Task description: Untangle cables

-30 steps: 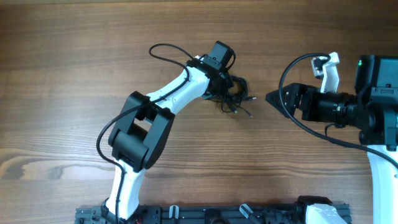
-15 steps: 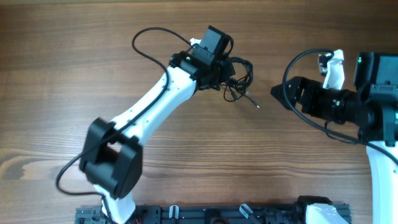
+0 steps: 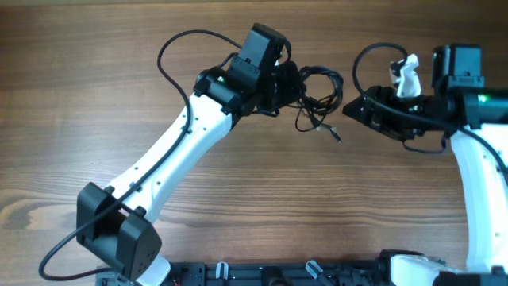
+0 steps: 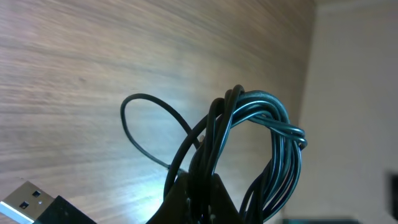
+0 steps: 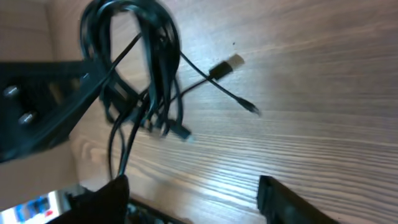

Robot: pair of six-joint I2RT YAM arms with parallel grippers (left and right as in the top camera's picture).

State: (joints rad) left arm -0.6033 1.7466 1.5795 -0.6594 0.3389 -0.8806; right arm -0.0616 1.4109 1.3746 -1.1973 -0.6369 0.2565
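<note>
Nearest me, both arms come up from the near edge of the table (image 3: 71, 95) and reach away toward the cables (image 3: 321, 95). That tangle is what I'll place everything by. The left arm (image 3: 171, 163) runs in a long slant up to the tangle's left side. The right arm (image 3: 476, 183) stands off to its right and bends in toward it.

Further out, the left gripper (image 3: 290, 83) is clamped tight on the tangle's left side. In its wrist view the glossy loops rise straight out of the pinched jaws. The bundle looks held up off the wood, though I can't tell whether the trailing ends touch down.

The right gripper (image 3: 351, 111) sits just right of the tangle and apart from it. Its jaws are spread with nothing between them. Below the tangle on that right side, a loose strand ends in a USB plug (image 5: 233, 62). A thinner end (image 5: 252, 109) trails out just beside it.

To my eye this is the start of the pulling-apart. The left gripper anchors the knot while the right lines up for a strand, and nothing looks freed yet.

The next move asks the left gripper to open and let go of the tangle. It should let the tangle fall, with the right holding no strand. Catching two or three strands together would likely tighten the knot instead of loosening it.
</note>
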